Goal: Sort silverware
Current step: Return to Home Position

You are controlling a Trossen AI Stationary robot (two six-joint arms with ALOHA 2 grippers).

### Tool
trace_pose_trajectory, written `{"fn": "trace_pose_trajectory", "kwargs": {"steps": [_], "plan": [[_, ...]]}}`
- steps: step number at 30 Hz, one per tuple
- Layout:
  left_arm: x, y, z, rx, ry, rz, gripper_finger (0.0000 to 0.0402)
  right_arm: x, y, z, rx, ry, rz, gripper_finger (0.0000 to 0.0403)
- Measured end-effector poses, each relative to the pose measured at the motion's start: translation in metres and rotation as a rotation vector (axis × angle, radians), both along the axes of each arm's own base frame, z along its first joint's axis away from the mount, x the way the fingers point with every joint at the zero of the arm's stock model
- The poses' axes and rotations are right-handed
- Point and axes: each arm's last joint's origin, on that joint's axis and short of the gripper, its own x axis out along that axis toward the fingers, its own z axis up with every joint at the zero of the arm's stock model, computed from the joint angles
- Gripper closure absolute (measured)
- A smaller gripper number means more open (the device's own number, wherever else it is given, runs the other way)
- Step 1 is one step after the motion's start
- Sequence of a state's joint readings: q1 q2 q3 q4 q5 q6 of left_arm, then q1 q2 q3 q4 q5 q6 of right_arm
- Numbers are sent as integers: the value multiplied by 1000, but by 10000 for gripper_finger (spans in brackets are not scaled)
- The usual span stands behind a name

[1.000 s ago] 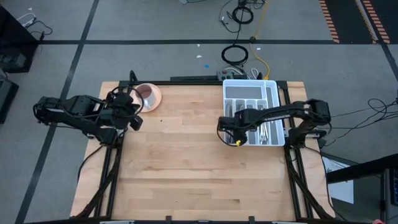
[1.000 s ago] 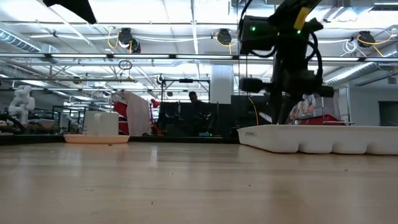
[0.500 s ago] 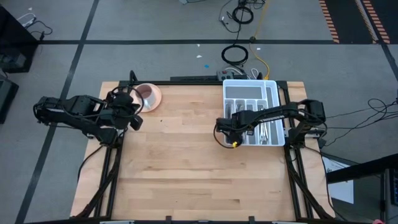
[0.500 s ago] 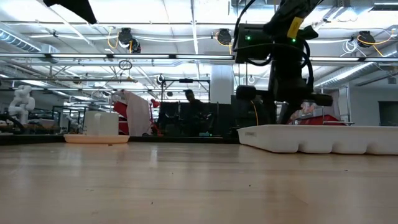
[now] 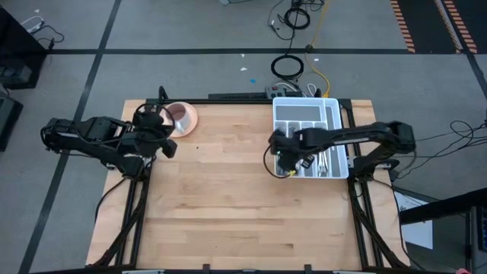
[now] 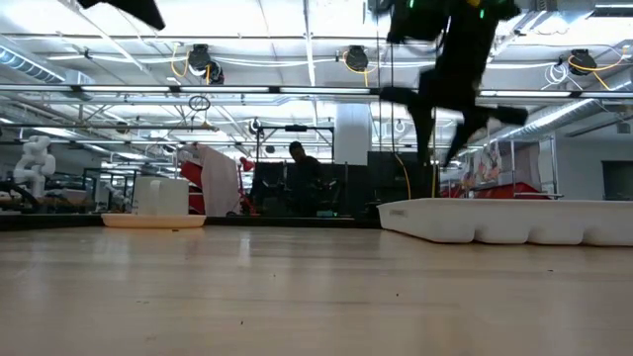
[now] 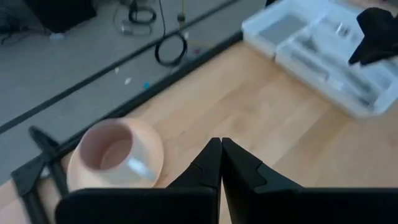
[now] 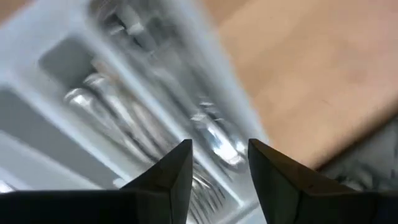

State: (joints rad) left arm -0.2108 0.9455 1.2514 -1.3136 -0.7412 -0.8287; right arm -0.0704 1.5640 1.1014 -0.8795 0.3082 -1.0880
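Right gripper (image 5: 285,156): mine, fingers (image 8: 176,169) parted with a clear gap and holding nothing; I hang above the near left part of the tray.
Silverware (image 8: 118,109): lies lengthwise in the tray's compartments, just below my fingers.
White tray (image 5: 306,101): on the far right of the table (image 5: 228,198).
Left gripper (image 7: 219,149): my fingers pressed together, empty, waiting at the far left.
Cup on a pink saucer: just beside my left gripper, well apart from the tray.
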Motion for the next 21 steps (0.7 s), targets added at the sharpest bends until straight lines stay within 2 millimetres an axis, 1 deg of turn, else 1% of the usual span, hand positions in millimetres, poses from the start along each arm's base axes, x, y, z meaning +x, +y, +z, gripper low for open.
{"fn": "trace_pose_trajectory", "kwargs": {"steps": [3,6,10,11,13,16,19,21], "plan": [[6,0,5,34,-68,-2,388,-7,1,37,36,-161,-132,260],[14,-2,12,82,-121,-60,388,-21,3,82,156,-383,-334,263],[23,-4,26,168,-208,-153,388,-51,6,141,382,-716,-689,264],[25,-5,31,196,-231,-175,388,-62,6,154,434,-775,-756,263],[25,-5,39,243,-278,-204,388,-88,8,173,524,-852,-870,264],[22,-4,52,279,-379,-215,388,-129,11,197,619,-955,-941,264],[10,-2,63,299,-459,-241,388,-177,15,207,685,-998,-959,264],[-3,0,69,281,-514,-283,388,-207,19,211,794,-1032,-967,264]]}}
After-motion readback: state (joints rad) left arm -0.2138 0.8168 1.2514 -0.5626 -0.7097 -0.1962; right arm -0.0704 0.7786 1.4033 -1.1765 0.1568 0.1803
